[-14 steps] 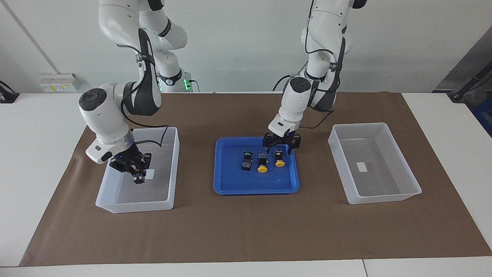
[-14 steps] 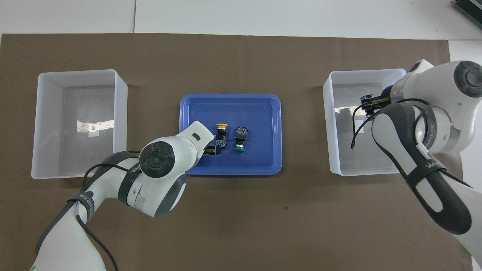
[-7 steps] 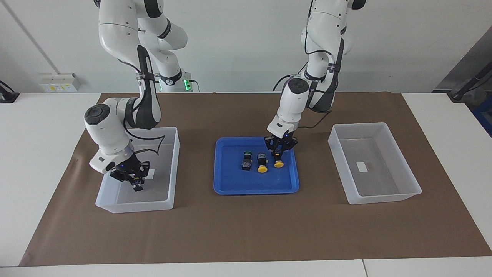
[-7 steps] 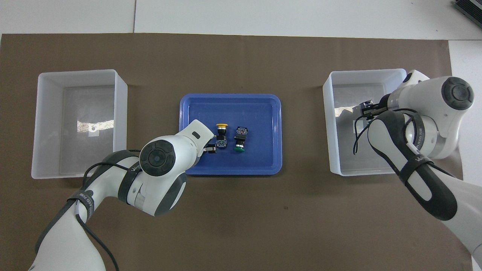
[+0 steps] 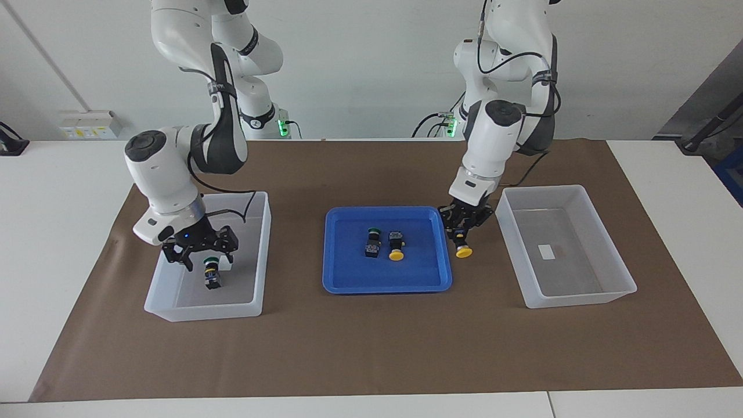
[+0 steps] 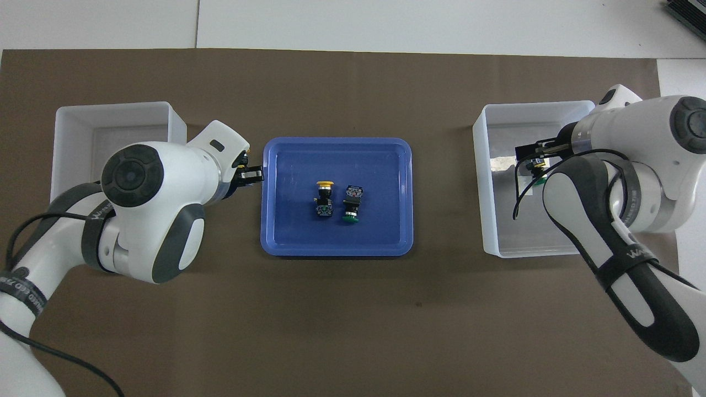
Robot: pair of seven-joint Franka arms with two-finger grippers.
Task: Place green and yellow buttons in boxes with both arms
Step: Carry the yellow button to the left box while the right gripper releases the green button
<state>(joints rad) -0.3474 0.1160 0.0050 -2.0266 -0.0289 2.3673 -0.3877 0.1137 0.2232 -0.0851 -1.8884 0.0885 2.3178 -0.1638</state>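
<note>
— Facing view: where are your pincers?

— My left pincer point(image 5: 462, 227) grips a yellow mushroom-capped push-button point(image 5: 463, 251), raised between the shallow blue plastic tray point(image 5: 343, 278) and an empty translucent white bin point(image 5: 580, 296). My right pincer point(image 5: 198, 251) hangs spread open over a green-capped push-button point(image 5: 211, 276) lying in the second translucent bin point(image 5: 200, 310)

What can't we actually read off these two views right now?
- Overhead view: the yellow button in the left gripper is hidden by the left arm's wrist.
- Overhead view: much of the box at the left arm's end is covered by that arm.
- Overhead view: the green button in the other box is mostly covered by the right gripper.
</note>
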